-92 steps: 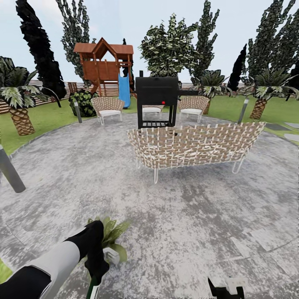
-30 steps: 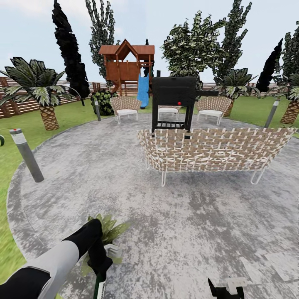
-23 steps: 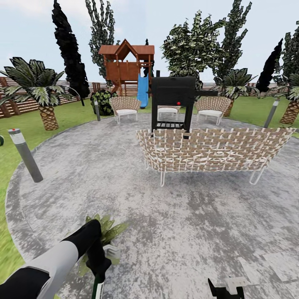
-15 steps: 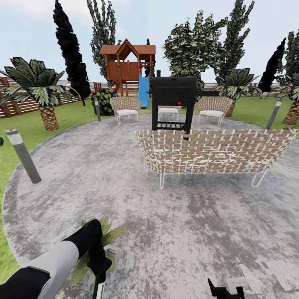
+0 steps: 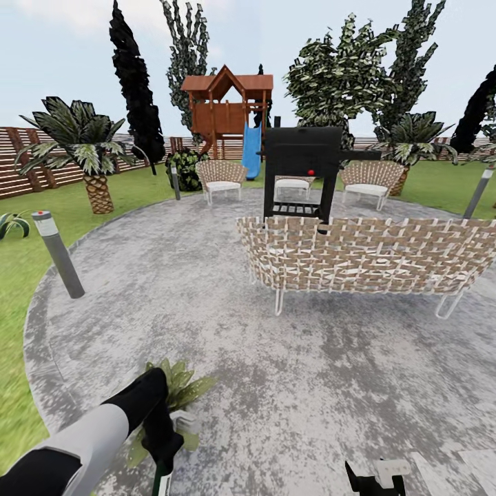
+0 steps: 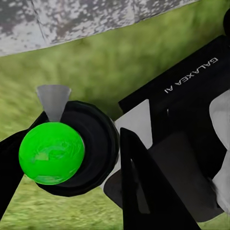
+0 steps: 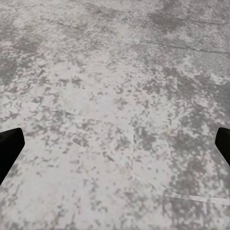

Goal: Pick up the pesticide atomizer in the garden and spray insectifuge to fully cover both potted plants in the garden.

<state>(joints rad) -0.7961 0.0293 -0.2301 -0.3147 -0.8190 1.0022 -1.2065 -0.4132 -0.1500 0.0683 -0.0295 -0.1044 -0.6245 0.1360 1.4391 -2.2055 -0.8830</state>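
Left gripper clamped round pesticide atomizer, green-white stem low, likely kept ready for spraying. Potted plant just beyond, near patio edge by lawn. Right gripper spread wide, empty, over patio.

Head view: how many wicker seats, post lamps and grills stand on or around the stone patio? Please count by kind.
Wicker sofa: 1
Wicker armchairs: 3 (one partly hidden behind the grill)
Grey post lamps: 3
Black grill: 1
Total: 8
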